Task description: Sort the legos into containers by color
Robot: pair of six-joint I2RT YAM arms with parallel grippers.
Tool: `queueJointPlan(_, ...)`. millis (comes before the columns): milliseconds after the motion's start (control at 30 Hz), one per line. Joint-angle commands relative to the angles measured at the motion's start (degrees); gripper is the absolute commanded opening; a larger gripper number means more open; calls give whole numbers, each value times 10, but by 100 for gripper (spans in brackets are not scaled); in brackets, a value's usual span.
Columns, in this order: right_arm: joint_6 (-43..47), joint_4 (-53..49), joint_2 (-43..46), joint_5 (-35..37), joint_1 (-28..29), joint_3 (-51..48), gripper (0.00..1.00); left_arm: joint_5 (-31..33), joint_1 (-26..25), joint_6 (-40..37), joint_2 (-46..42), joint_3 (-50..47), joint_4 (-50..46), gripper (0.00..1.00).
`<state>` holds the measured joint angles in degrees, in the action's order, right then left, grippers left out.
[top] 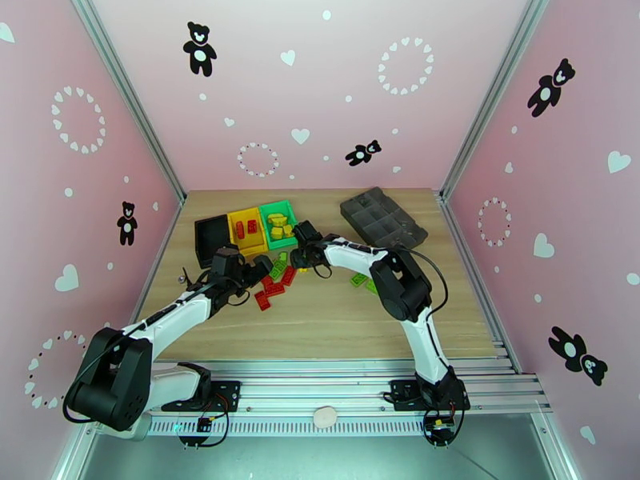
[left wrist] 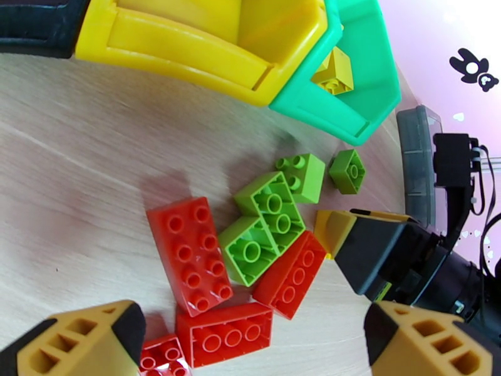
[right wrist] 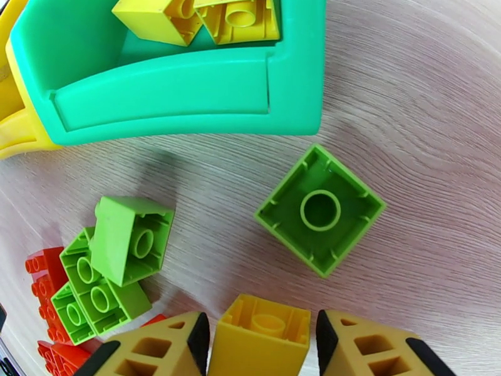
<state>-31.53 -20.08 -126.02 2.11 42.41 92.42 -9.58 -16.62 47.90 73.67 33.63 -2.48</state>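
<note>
Red and green legos [top: 276, 282] lie in a heap on the table in front of the containers: a black bin [top: 211, 238], a yellow bin [top: 258, 248] with red legos in it, and a green bin [top: 290, 238] with yellow legos in it. My right gripper [right wrist: 260, 336] is down beside the heap with a yellow lego [right wrist: 263, 333] between its fingers, the pads close against both of its sides. An upturned green lego [right wrist: 319, 211] lies just beyond it. My left gripper [left wrist: 253, 327] hangs open over the red legos [left wrist: 191, 255], holding nothing.
A dark grey divided tray [top: 382, 218] sits at the back right. Two more green legos [top: 362, 280] lie beside the right arm. The two grippers [top: 260, 270] [top: 300, 256] are close together over the heap, just in front of the bins.
</note>
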Motion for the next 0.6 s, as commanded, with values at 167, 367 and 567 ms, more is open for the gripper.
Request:
queueJointPlan(167,-2,-14,3,29,4,0,40,6,-2,-1,4,2,0,98)
queueJointPlan(367,-2,-3,41,36,5,-31,35,-1,-3,-3,13,16,0,98)
queueJointPlan(567,2,5,75,31,4,-46,32,-26,-2,-4,34,41,11,98)
